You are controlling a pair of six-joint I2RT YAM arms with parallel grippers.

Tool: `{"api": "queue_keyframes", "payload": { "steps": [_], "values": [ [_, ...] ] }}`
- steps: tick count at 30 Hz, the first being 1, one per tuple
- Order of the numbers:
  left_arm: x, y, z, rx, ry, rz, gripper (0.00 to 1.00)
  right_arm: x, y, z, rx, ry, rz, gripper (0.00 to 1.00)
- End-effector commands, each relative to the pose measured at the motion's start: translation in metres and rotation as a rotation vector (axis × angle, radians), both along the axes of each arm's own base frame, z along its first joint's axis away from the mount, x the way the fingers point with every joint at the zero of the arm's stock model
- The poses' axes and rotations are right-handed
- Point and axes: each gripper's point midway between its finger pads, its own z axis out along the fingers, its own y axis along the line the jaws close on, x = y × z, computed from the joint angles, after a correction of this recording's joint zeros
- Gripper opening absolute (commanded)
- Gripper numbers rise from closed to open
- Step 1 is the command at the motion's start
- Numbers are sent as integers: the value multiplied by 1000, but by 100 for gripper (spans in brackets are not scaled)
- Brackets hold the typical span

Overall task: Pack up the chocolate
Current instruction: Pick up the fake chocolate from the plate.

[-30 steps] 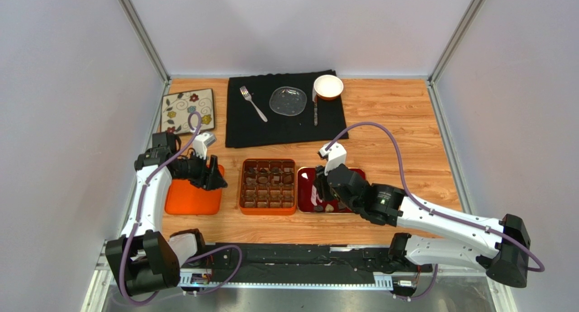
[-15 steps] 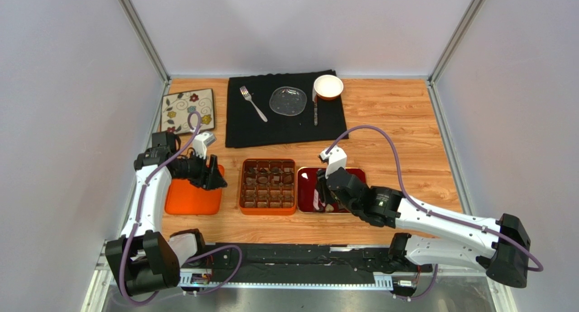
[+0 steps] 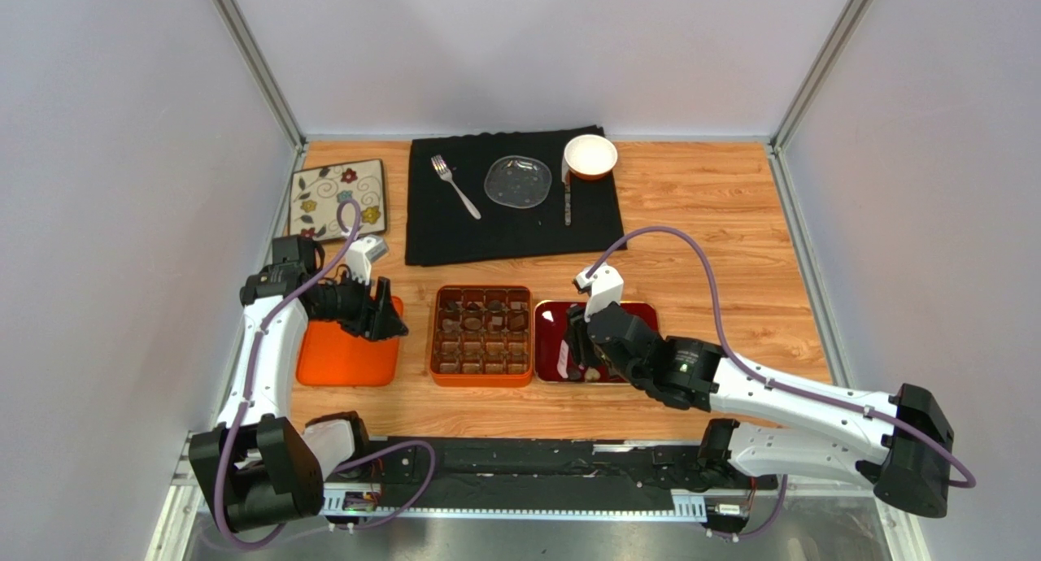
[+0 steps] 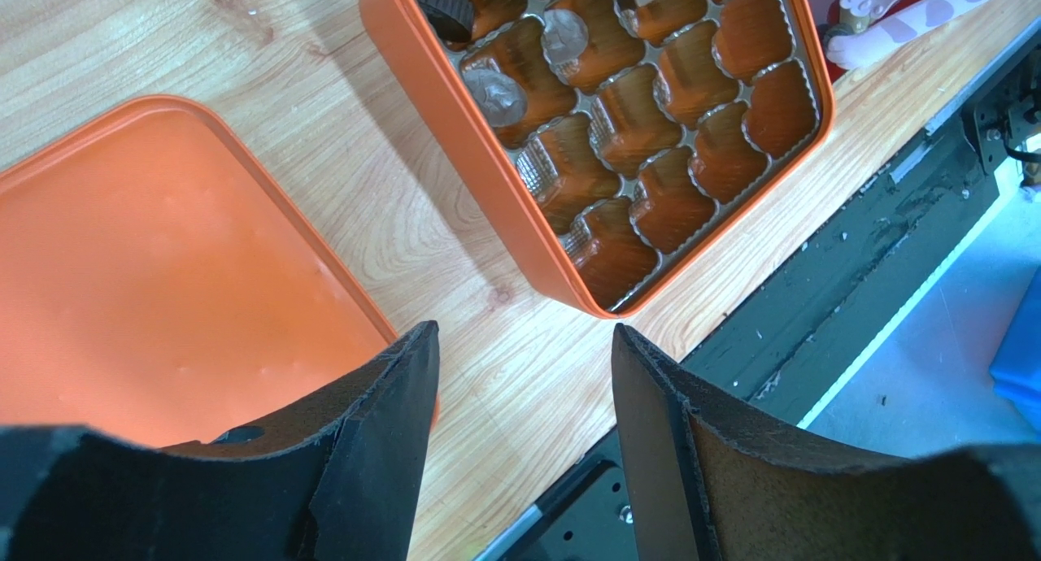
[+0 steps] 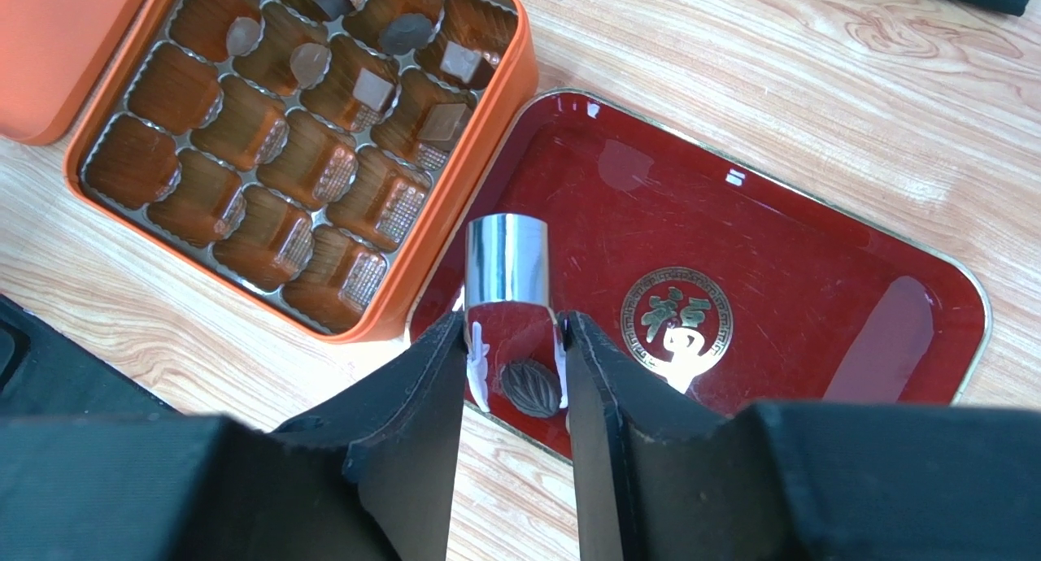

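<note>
My right gripper [image 5: 513, 329] is shut on a pair of chrome tongs [image 5: 507, 259] with white tips, low over the near left corner of the red tray [image 5: 794, 293]. One oval dark chocolate [image 5: 529, 387] with a leaf pattern sits between the tong tips; I cannot tell whether it is lifted. The orange box [image 5: 464, 183] holds several chocolates [image 5: 409, 31] in its far rows; its near compartments are bare. My left gripper [image 4: 523, 348] is open and empty above the wood between the orange lid [image 4: 159, 281] and the box [image 4: 452, 122].
In the top view the box [image 3: 433, 335] lies between the lid [image 3: 345, 356] and the tray [image 3: 546, 342]. A black cloth [image 3: 513, 220] at the back carries a fork [image 3: 455, 185], a glass plate [image 3: 518, 181] and a white bowl [image 3: 590, 156]. A patterned tile [image 3: 339, 199] lies far left.
My right arm has shifted slightly toward the tray's near left corner with the tongs. The left arm has not moved.
</note>
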Motion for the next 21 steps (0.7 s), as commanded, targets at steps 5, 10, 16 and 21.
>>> {"api": "queue_keyframes", "payload": {
  "steps": [5,10,16,21],
  "values": [
    [8,0,16,-11,-53,-8,63,1,8,8,60,-22,1,38],
    [9,0,17,-12,-57,-8,63,3,5,6,55,-31,-9,38],
    [9,0,19,-10,-59,-9,62,3,4,2,51,-36,-6,38],
    [9,0,20,-9,-61,-9,62,2,2,-6,43,-33,-10,38]
  ]
}}
